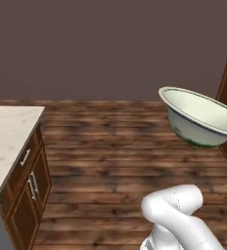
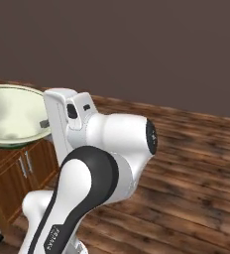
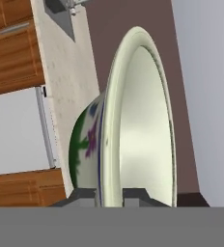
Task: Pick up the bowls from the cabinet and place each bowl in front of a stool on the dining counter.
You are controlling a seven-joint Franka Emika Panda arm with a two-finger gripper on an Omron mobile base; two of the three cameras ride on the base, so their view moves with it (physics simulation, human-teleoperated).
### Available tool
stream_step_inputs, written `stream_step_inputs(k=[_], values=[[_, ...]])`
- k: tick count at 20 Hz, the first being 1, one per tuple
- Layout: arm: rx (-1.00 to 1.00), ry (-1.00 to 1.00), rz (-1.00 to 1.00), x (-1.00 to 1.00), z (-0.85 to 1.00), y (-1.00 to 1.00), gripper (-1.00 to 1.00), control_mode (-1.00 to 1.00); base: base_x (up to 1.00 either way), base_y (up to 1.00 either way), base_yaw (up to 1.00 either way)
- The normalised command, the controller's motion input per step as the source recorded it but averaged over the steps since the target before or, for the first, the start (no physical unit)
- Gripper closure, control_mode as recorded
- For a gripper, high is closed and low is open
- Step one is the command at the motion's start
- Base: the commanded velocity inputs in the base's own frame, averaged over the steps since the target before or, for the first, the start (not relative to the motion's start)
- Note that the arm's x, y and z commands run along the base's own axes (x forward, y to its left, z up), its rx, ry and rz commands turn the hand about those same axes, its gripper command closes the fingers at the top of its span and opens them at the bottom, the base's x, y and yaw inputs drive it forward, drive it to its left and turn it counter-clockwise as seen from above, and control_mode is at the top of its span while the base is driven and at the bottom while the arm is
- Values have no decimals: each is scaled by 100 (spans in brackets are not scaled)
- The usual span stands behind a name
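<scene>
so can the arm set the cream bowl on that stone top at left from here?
Probably not yet. The gripper is shut on the cream bowl rim, carried high over wood floor; the stone top lies apart, far left, so the base likely must drive first.

The arm [image 2: 94, 163] is glossy white with rounded, bulbous housings. One wide dark band wraps a lower link, and a dark round cap closes the end of a big joint. A flat-sided white block near the wrist carries a small dark recess. Small pale lettering runs along the dark-banded link. In the left base view a fine dashed seam crosses the white elbow [image 1: 176, 202].
</scene>
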Motion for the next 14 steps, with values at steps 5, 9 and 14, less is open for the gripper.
stream_step_inputs(k=[5, 9, 14], values=[[0, 0, 0, 0, 0, 0, 100, 100, 100, 0, 3], [0, 0, 0, 0, 0, 0, 100, 100, 100, 14, 0], [0, 0, 0, 0, 0, 0, 100, 100, 100, 26, 0]])
